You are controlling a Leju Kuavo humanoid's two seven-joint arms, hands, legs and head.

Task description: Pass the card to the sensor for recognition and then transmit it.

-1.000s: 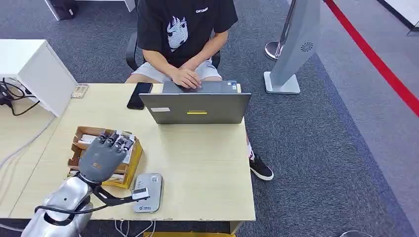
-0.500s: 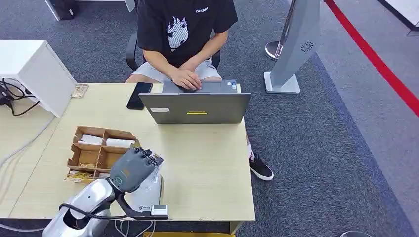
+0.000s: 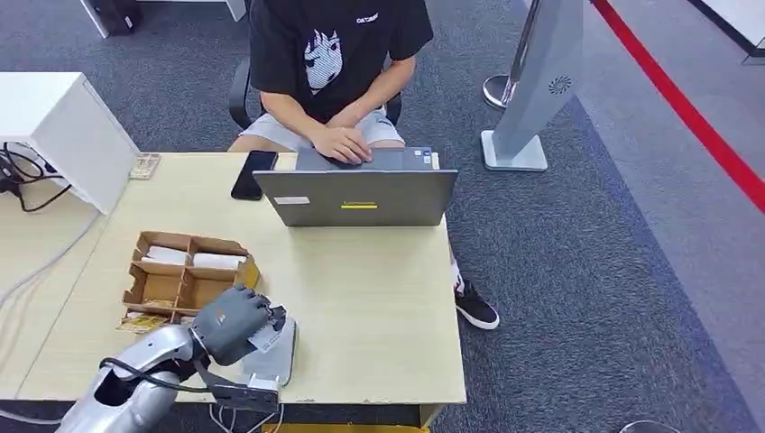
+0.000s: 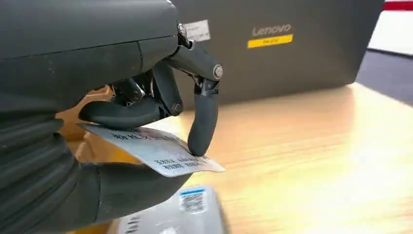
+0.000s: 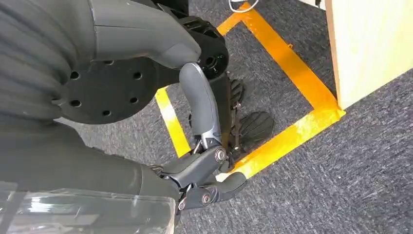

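**Card pinched in the left hand, held just above the reader**

While the person (image 3: 329, 54) across the desk rests one hand on the laptop, the left hand (image 3: 236, 323) hangs over the near part of the wooden table (image 3: 370, 307), its fingers (image 4: 202, 124) pressing down on a white ID card (image 4: 156, 150) and the thumb under it, so the card is clamped between them. Rows of small dark print run along the card's face; the characters are too fine to read. Directly beneath the hand, and partly covered by it in the head view, lies the grey card reader (image 3: 273, 356); the wrist view shows a blue-edged label with a square code on its top, blurred, with the card held a little above it and not touching.

Beyond the fingertips stands the grey laptop (image 3: 359, 197), its lid back turned to the hand. "Lenovo" is written there in grey letters above a yellow strip, and a small white sticker sits near the lid's other corner. Just beside the hand, on its outer side, is a brown cardboard tray (image 3: 180, 275) with compartments, two of which hold white cards. A black phone (image 3: 254, 174) lies far from the hand, next to the laptop.

The right hand (image 5: 204, 180) hangs low by the table's side over grey carpet and yellow floor tape (image 5: 287, 58), fingers loosely curled and apart, holding nothing.
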